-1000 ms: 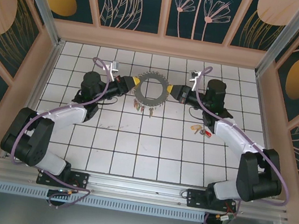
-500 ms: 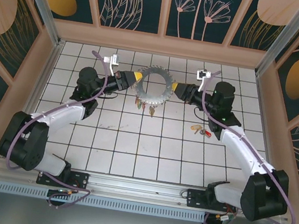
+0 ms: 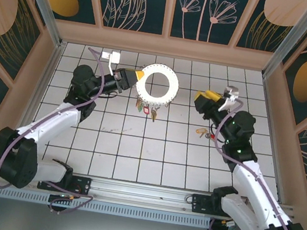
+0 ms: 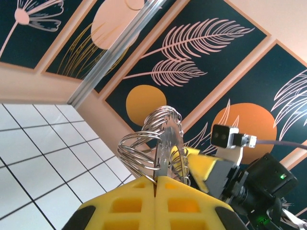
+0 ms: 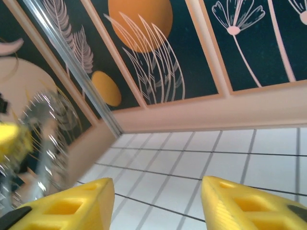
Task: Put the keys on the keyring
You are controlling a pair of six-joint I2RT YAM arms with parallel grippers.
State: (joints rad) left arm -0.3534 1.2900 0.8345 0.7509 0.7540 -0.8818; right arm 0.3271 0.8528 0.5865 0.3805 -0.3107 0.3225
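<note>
While pinching the keyring (image 3: 174,88) by its left rim, holding it up off the white tiled counter (image 3: 135,153) with the left end effector (image 3: 138,77), yellow fingers pressed together on the wire coils. Dangling a few keys (image 3: 149,111) from the ring's near edge. Hanging the right end effector (image 3: 205,96) spread wide, right of the ring and apart from it. Leaving loose keys (image 3: 204,133) lying beside the right arm.

Keyring (image 3: 172,84): left claw (image 3: 140,77) clamped on left rim; right claw (image 3: 206,96) apart, to right; keys (image 3: 146,109) hanging beneath.
</note>
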